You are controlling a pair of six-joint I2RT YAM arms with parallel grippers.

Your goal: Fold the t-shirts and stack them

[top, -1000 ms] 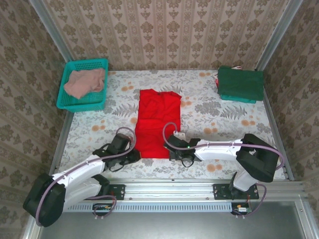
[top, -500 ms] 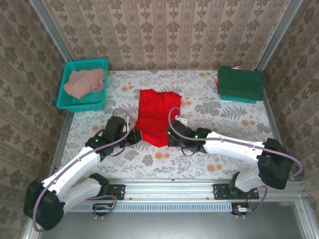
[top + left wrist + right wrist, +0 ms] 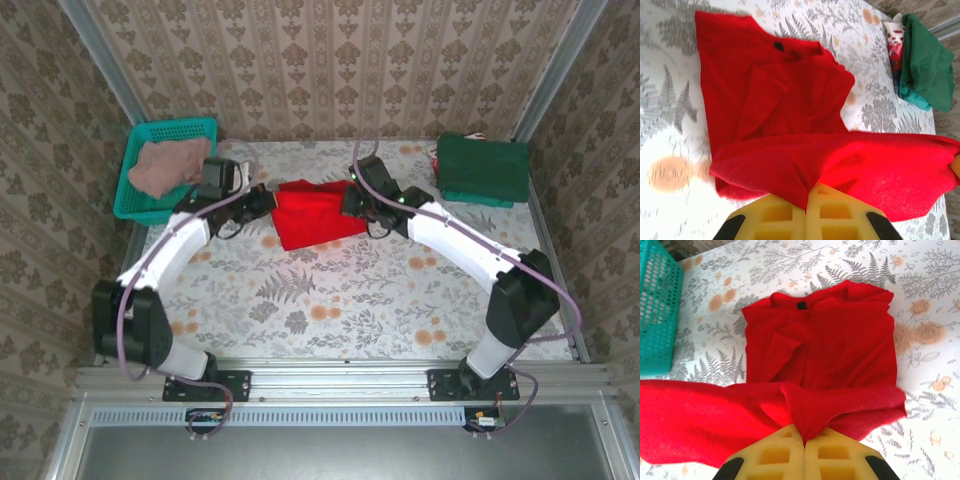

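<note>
Top external: left hand point(image 3: 263, 201), right hand point(image 3: 349, 200) outstretched, seemingly pinching t-shirt point(image 3: 312, 216)

A plain red tee point(image 3: 315, 218); a dusty pink tee point(image 3: 165, 168) in a teal mesh basket point(image 3: 170, 128); dark green tees point(image 3: 485, 168). The surface point(image 3: 330, 300) is white with grey ferns and orange blooms. Beige damask walls point(image 3: 330, 70).

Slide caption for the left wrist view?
Left end effector shut on red t-shirt hem, lifted over the flat half.

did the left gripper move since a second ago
Yes. The left gripper moved from near the front rail up toward the teal basket, shut on the red t-shirt.
</note>
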